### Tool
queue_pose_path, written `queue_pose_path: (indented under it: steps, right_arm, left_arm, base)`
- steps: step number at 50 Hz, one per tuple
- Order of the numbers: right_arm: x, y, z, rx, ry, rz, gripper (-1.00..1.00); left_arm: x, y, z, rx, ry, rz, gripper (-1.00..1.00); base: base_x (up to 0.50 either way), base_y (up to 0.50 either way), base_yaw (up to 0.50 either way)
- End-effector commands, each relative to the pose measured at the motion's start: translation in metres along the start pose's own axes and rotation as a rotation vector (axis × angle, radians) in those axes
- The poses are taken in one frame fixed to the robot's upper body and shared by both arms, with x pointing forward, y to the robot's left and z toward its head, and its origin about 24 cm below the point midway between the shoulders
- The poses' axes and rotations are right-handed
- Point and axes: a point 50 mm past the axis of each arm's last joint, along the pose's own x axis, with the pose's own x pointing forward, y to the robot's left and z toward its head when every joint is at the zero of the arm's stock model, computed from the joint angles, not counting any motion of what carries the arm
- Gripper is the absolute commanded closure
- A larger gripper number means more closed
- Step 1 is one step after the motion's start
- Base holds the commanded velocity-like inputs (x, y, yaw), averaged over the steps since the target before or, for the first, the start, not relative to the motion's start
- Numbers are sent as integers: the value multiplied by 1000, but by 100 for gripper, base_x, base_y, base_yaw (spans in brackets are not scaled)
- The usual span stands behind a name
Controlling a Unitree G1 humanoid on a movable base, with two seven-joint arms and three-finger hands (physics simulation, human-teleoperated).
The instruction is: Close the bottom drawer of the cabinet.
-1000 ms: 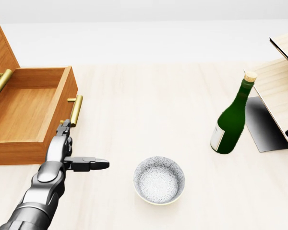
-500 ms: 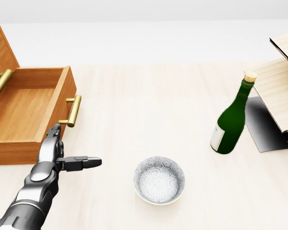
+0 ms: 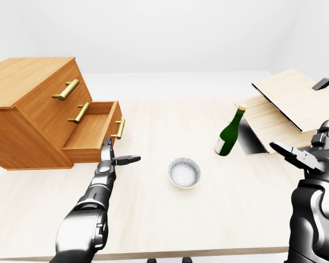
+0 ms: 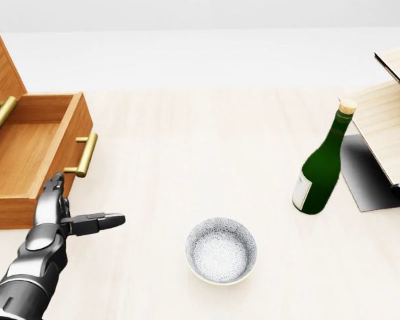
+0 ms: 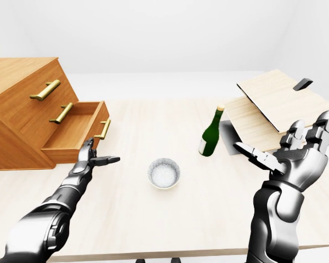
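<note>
Here the left hand [image 4: 57, 217] has its fingers together, fingertips touching the face of the half-open bottom drawer [image 4: 27, 160] just below its brass handle [image 4: 83, 155]. The right hand [image 5: 296, 153] hangs open, well apart.

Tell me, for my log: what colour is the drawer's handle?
Brass-gold handle, clearest in the head view.

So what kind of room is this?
Probably a computer-made test room, not a real home: one pale table holding a wooden cabinet, a green bottle and a bowl, with blank white walls.
</note>
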Motion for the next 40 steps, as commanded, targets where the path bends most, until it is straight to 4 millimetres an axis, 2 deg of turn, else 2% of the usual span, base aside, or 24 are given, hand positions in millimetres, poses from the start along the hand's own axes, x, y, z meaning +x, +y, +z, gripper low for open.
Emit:
queue_pose_path:
  steps: [1,22,30,40]
  right_arm:
    - [0,1,2,21,-5,5,-100]
    - [2,1,2,25,-3,7,-100]
    - [0,1,5,29,-16,9,-100]
    - [2,1,-2,20,12,9,-100]
  left_arm:
    - [0,23,-3,17,18,135,-100]
    - [-2,56,-2,-79,34,345,-100]
    - [-5,78,5,-158,24,484,-100]
    - [-7,91,7,-196,23,573,-100]
  base:
    - [0,0,0]
    - [0,0,0]
    - [0,0,0]
    - [0,0,0]
